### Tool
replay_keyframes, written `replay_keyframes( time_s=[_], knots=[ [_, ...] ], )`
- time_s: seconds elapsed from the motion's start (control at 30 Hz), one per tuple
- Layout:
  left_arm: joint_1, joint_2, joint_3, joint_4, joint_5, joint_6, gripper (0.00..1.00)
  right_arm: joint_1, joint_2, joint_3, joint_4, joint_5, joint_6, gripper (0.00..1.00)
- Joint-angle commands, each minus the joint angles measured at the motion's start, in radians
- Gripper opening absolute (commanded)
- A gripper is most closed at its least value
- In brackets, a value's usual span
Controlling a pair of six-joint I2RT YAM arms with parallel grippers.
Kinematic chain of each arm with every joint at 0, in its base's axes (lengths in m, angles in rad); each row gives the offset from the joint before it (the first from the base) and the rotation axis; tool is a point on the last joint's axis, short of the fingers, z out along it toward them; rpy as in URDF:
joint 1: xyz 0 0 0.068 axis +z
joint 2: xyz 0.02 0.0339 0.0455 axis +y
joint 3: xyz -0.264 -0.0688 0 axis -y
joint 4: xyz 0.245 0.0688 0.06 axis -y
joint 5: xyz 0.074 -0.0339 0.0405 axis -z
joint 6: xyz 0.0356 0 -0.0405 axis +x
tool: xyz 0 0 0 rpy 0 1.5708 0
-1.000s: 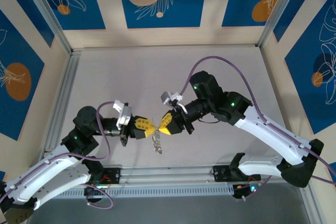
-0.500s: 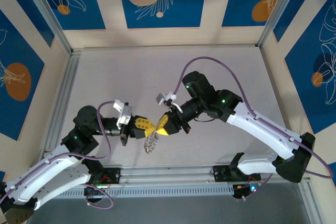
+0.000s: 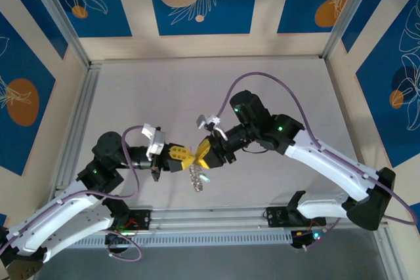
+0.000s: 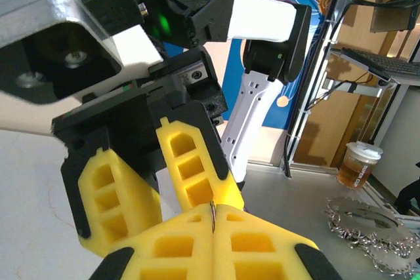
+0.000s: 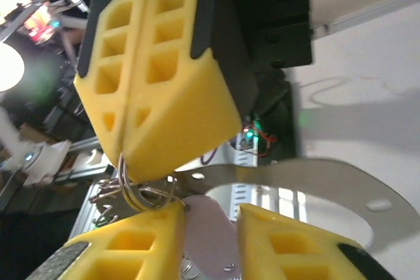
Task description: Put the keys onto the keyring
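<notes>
My left gripper (image 3: 186, 159) is shut on the keyring (image 5: 128, 185), whose thin metal edge (image 4: 213, 213) shows between the pressed yellow pads. A bunch of silvery keys (image 3: 197, 178) dangles from the ring well above the table (image 3: 197, 96); in the left wrist view the bunch of keys (image 4: 367, 231) sits at the lower right. My right gripper (image 3: 201, 157) faces the left one tip to tip. It is open (image 5: 210, 244), with a flat lilac key (image 5: 211, 234) standing between its fingers, leaning on the left finger (image 5: 131, 247) and clear of the other.
An aluminium rail (image 3: 210, 218) with both arm bases runs along the near edge. Frame posts (image 3: 65, 24) and patterned blue walls enclose the table. A cup of amber drink (image 4: 357, 165) stands outside the cell.
The right gripper moved a little left toward the left gripper and went from shut to open. The key bunch swung left, then back under the tips. The left gripper stayed shut.
</notes>
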Motion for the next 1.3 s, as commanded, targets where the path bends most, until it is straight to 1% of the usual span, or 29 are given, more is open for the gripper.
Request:
replay_keyframes(
  time_s=[0.0, 0.07, 0.13, 0.37, 0.63, 0.77, 0.97, 1.03, 1.27],
  knots=[
    [-0.001, -0.008, 0.023, 0.086, 0.022, -0.013, 0.00, -0.012, -0.107, -0.022, 0.013, 0.206, -0.005, 0.35],
    [0.000, -0.007, 0.022, 0.100, 0.024, -0.021, 0.00, -0.013, -0.156, -0.038, 0.030, 0.235, -0.008, 0.37],
    [0.001, -0.006, 0.018, 0.121, 0.025, -0.031, 0.00, -0.016, -0.192, -0.068, 0.086, 0.229, 0.003, 0.38],
    [0.000, 0.001, -0.007, 0.213, 0.021, -0.088, 0.00, -0.005, -0.198, -0.130, 0.255, 0.156, 0.052, 0.36],
    [0.000, 0.032, -0.065, 0.449, -0.012, -0.205, 0.00, 0.036, -0.224, -0.208, 0.484, 0.157, 0.090, 0.35],
    [0.000, 0.047, -0.088, 0.539, -0.042, -0.245, 0.00, 0.070, -0.245, -0.236, 0.544, 0.186, 0.071, 0.35],
    [0.000, 0.048, -0.089, 0.549, -0.065, -0.247, 0.00, 0.103, -0.259, -0.253, 0.555, 0.251, 0.049, 0.36],
    [0.000, 0.051, -0.088, 0.551, -0.066, -0.248, 0.00, 0.107, -0.259, -0.259, 0.572, 0.250, 0.052, 0.36],
    [0.000, 0.059, -0.090, 0.558, -0.062, -0.253, 0.00, 0.110, -0.261, -0.285, 0.651, 0.306, 0.071, 0.36]
  ],
)
